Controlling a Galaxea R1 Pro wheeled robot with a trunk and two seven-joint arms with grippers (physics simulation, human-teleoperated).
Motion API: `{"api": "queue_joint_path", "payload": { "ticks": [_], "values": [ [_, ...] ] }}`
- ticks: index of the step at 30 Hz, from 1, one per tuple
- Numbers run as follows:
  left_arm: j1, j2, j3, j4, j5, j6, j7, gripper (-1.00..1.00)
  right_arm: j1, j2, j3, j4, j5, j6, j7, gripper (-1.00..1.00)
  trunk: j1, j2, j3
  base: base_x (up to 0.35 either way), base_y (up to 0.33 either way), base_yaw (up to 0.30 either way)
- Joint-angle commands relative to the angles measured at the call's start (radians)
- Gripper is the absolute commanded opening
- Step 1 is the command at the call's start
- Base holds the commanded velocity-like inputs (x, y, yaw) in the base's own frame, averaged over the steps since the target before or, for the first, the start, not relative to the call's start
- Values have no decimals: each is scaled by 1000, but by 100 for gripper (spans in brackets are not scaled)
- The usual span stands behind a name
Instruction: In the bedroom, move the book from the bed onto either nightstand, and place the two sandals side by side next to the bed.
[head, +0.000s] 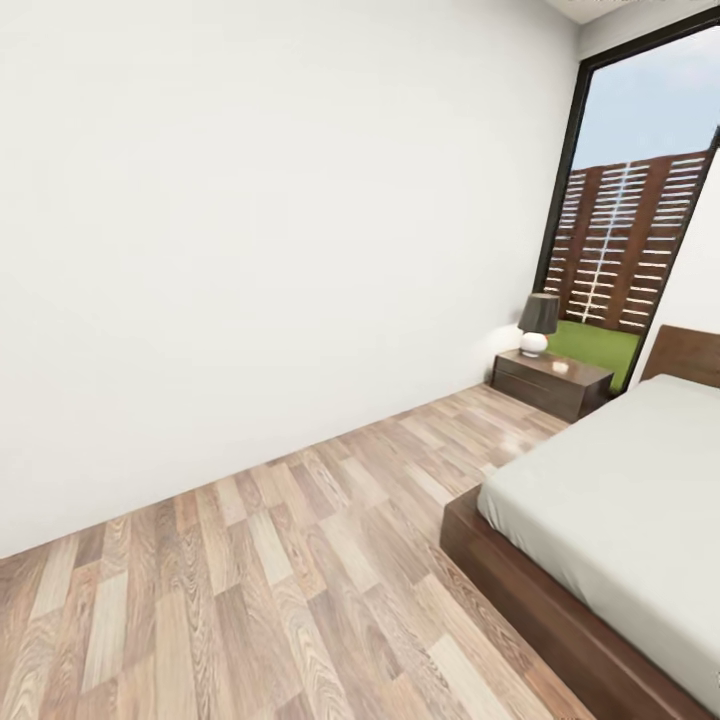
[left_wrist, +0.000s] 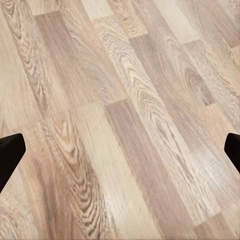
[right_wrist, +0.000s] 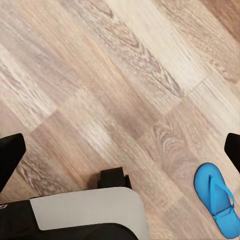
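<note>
Right wrist view: blue sandal (right_wrist: 218, 198) flat on floor (right_wrist: 125, 85), both grippers (right_wrist: 120, 150) (left_wrist: 120, 150) spread, empty.

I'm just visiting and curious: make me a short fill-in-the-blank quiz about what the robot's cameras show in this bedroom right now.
1. On the nightstand by the window stands a small ____ with a dark shade.
2. The sandal lying on the wood floor is bright ____.
3. The bed has a dark brown wooden frame and a plain pale ____ on top.
4. The right pincer hangs above the floor with its fingers wide ____, holding nothing.

Missing words: lamp; blue; mattress; open
</note>
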Motion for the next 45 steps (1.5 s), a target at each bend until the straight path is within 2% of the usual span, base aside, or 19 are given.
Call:
{"api": "queue_joint_path", "payload": {
  "ticks": [1, 45],
  "values": [
    [0, 0, 0, 0, 7, -3, 0, 100, 0, 0, -1, 0, 0, -1, -1, 100, 0, 0, -1, 69, 7, -156],
    [0, 0, 0, 0, 7, -3, 0, 100, 0, -1, -1, 0, -3, -1, -1, 100, 0, 0, -1, 4, 0, -223]
  ]
}}
